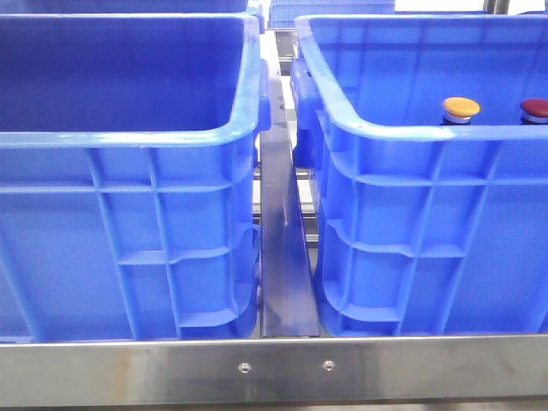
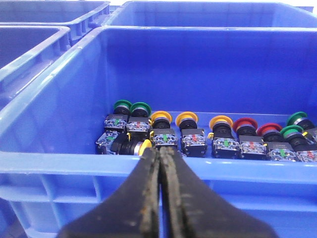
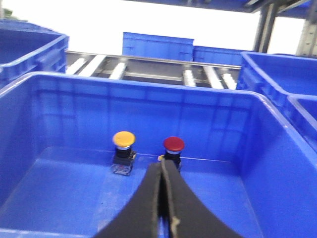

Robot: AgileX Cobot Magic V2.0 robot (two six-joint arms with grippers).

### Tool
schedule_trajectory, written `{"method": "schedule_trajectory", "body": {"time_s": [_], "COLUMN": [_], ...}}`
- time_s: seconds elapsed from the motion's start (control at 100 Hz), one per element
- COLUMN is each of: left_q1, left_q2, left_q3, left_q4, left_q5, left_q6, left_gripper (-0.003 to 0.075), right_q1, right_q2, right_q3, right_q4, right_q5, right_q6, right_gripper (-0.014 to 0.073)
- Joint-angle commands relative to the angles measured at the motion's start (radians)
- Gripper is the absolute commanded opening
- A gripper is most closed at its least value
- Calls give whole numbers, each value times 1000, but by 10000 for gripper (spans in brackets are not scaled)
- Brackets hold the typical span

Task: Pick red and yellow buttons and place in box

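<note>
A yellow-capped button (image 1: 461,108) and a dark red button (image 1: 535,109) stand upright inside the right blue box (image 1: 402,130) in the front view. In the right wrist view the yellow button (image 3: 124,141) and the red button (image 3: 174,145) stand side by side on that box's floor (image 3: 59,193) near its far wall. My right gripper (image 3: 162,164) is shut and empty, just short of the red button. My left gripper (image 2: 159,150) is shut and empty at the near rim of a blue crate (image 2: 59,163). That crate holds several green, yellow and red buttons (image 2: 190,130). Neither gripper shows in the front view.
A second blue crate (image 1: 128,137) stands at the left in the front view, its floor hidden. A metal divider (image 1: 282,248) runs between the two crates, and a steel rail (image 1: 274,368) crosses the front. More blue crates and conveyor rollers (image 3: 148,69) lie beyond.
</note>
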Motion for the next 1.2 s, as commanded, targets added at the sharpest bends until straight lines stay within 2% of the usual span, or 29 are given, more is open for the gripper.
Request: {"method": "schedule_trajectory", "body": {"time_s": [0.0, 0.08, 0.18, 0.24, 0.36, 1.19], "left_q1": [-1, -1, -1, -1, -1, -1], "left_q2": [-30, -30, -30, -30, -30, -30], "left_q3": [20, 20, 20, 20, 20, 20], "left_q4": [-9, -9, -9, -9, -9, -9], "left_q5": [-83, -83, -83, -83, -83, -83], "left_q6": [-10, -10, -10, -10, -10, -10], "left_gripper": [-20, -20, -20, -20, -20, -20], "right_q1": [9, 9, 9, 9, 11, 11], "right_q2": [13, 1, -47, -90, -87, -87], "right_q3": [18, 83, 198, 191, 193, 193], "right_q4": [-197, -252, -252, -256, -256, -256], "right_q5": [-152, -222, -311, -208, -190, -189], "right_q6": [227, 324, 346, 353, 355, 355], "right_gripper": [-103, -103, -103, -103, -103, -103]}}
